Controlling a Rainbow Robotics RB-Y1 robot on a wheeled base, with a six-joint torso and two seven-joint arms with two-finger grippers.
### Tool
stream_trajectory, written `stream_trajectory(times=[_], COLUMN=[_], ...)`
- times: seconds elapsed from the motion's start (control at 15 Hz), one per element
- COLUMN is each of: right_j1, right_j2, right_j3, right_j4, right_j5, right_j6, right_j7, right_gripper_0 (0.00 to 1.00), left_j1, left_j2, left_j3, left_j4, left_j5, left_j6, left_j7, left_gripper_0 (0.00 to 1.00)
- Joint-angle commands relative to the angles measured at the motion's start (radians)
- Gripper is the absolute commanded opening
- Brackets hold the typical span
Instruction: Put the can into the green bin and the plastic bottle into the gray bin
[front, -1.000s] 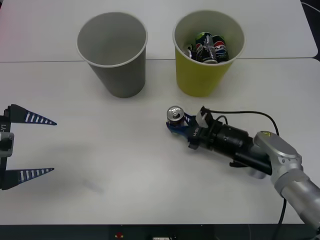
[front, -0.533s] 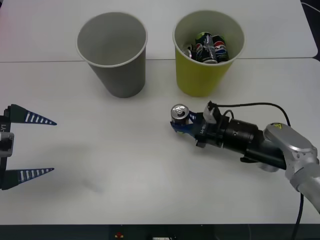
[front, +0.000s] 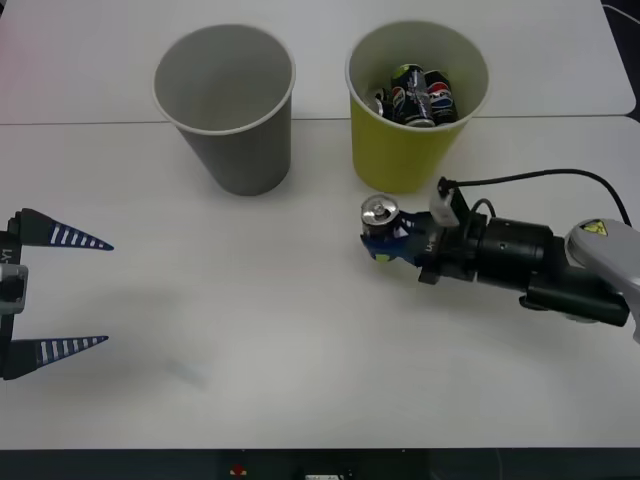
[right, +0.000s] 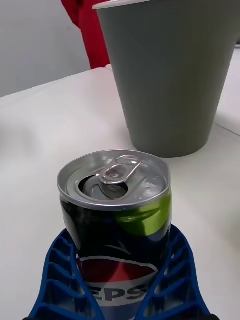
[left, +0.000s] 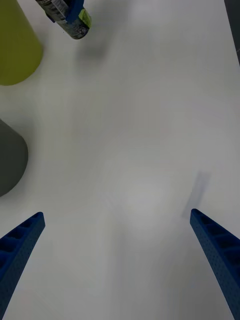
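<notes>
right gripper (front: 385, 237): right of centre in the front view, reaching in from the right edge on a black arm; its blue ribbed fingers (right: 60, 280) are closed around the can, one on each side.
can (front: 379, 222): held upright in the right gripper, silver top with pull tab facing up, just below the base of the green bin in the front view. The right wrist view shows its dark body (right: 117, 235), a red-white-blue round logo between the fingers and a yellow-green patch under the rim. Whether it touches the table cannot be told.
green bin (front: 400, 150): upper right of centre in the front view, upright, with several dark cans (front: 418, 95) heaped inside.
gray bin (front: 240, 150): upper left of centre in the front view, upright, beside the green bin and apart from it. In the right wrist view it stands behind the can (right: 170, 75).
left gripper (front: 62, 290): at the left edge of the front view, its two blue fingers spread wide with nothing between them; in the left wrist view the fingers (left: 20, 240) sit at the two lower corners over bare table.
table (front: 250, 330): white, with a seam running across behind the two bins.
cable (front: 540, 178): black, looping over the right arm.
</notes>
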Motion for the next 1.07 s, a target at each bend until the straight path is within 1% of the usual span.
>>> stream_trajectory(times=[0.07, 0.27, 0.6, 0.73, 0.8, 0.93, 1.07], right_j1=[0.000, 0.000, -0.003, -0.001, -0.001, 0.002, 0.005], right_j2=[-0.099, -0.210, -0.377, -0.424, -0.452, -0.481, -0.501], right_j3=[0.029, 0.055, 0.057, 0.045, 0.029, 0.002, -0.041], right_j4=[-0.108, -0.227, -0.405, -0.450, -0.479, -0.519, -0.548], right_j5=[0.000, 0.001, 0.015, 0.018, 0.041, 0.089, 0.164], right_j6=[0.051, 0.118, 0.158, 0.160, 0.160, 0.158, 0.146], right_j7=[-0.126, -0.253, -0.463, -0.511, -0.555, -0.649, -0.766], right_gripper_0=[0.00, 0.00, 0.00, 0.00, 0.00, 0.00, 0.00], left_j1=[0.000, 0.000, 0.000, 0.000, 0.000, 0.000, 0.000], left_j2=[0.000, 0.000, 0.000, 0.000, 0.000, 0.000, 0.000], left_j3=[0.000, 0.000, 0.000, 0.000, 0.000, 0.000, 0.000], left_j4=[0.000, 0.000, 0.000, 0.000, 0.000, 0.000, 0.000], left_j5=[0.000, 0.000, 0.000, 0.000, 0.000, 0.000, 0.000], left_j6=[0.000, 0.000, 0.000, 0.000, 0.000, 0.000, 0.000], left_j7=[0.000, 0.000, 0.000, 0.000, 0.000, 0.000, 0.000], left_gripper_0=[1.00, 1.00, 1.00, 1.00, 1.00, 1.00, 1.00])
